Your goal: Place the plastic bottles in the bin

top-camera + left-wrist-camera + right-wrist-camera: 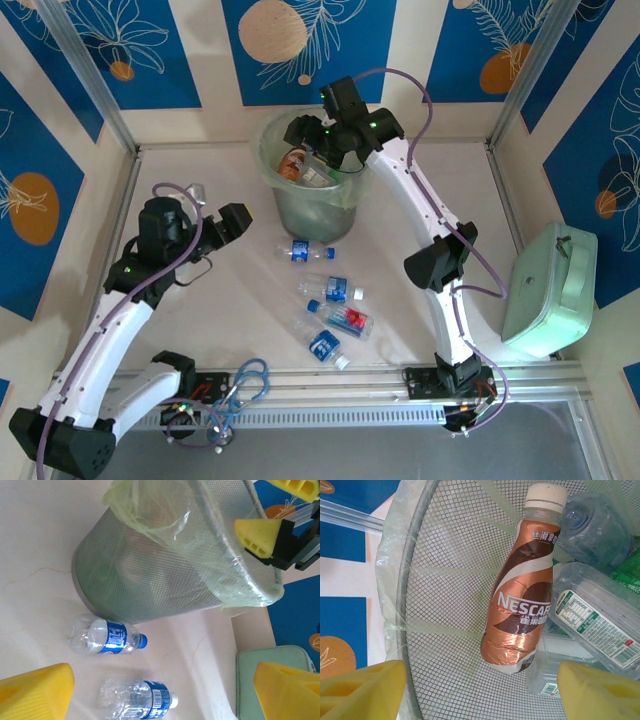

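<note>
**Table and Enclosure: Four Bottles Still on the Surface**

Pale, faintly veined table [220, 320], enclosed by blue leaf-print wall panels [120, 40] and aluminium posts [90, 70]. Bin [345, 215], mesh with a green liner [150, 515], stands at far centre. Four plastic bottles [335, 290] lie on the table before it. A brown-labelled bottle [520, 610] lies inside among others. Right end effector [480, 692] over the bin, spread wide, empty. Left end effector [160, 695] spread, empty, above the table left of the bin. Mint-green box [550, 290] at the right edge.

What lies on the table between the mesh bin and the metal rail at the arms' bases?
Top view: four plastic bottles lie loose there, three blue-labelled and one red-labelled bottle.
</note>
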Robot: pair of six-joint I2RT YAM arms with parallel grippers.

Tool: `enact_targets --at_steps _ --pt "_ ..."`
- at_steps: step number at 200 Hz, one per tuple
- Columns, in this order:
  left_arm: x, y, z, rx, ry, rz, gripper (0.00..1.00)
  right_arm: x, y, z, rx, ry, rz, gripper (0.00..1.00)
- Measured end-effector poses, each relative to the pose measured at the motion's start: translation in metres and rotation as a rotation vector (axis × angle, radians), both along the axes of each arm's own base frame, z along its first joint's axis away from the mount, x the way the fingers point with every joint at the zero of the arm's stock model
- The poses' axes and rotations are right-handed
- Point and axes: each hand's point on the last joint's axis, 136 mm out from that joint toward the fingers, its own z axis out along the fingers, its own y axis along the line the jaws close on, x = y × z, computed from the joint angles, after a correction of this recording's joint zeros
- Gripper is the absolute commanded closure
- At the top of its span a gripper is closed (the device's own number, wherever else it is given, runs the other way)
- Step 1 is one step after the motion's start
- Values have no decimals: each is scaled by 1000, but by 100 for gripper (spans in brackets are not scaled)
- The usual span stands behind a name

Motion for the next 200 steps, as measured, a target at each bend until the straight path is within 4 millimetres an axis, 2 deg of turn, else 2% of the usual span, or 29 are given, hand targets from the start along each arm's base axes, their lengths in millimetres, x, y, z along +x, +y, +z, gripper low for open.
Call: enact_targets --at_steps 23,43,73,95,115,139,172,200 --pt "-1 0 -11 2 29 3 10 -10 -4 9 -30 -29 18 22" --pt "-3 1 -23 0 64 10 10 -35 -13 26 -64 -71 47 21" --pt "-7 2 -47 -3 134 24 13 -97 -30 56 -99 -167 122 22" --pt "-11 3 -64 -5 184 36 13 -142 -46 55 -120 -200 184 20" --pt "-14 4 -76 -15 223 49 14 -170 -60 34 -155 -186 227 18" --pt "-16 5 -87 -25 262 64 15 -198 -68 -16 -232 -107 296 16" --pt "-18 5 -95 -43 292 83 17 -238 -67 -84 -348 28 410 18" --pt "-19 7 -103 -48 315 101 18 -276 -57 -114 -403 78 540 19"
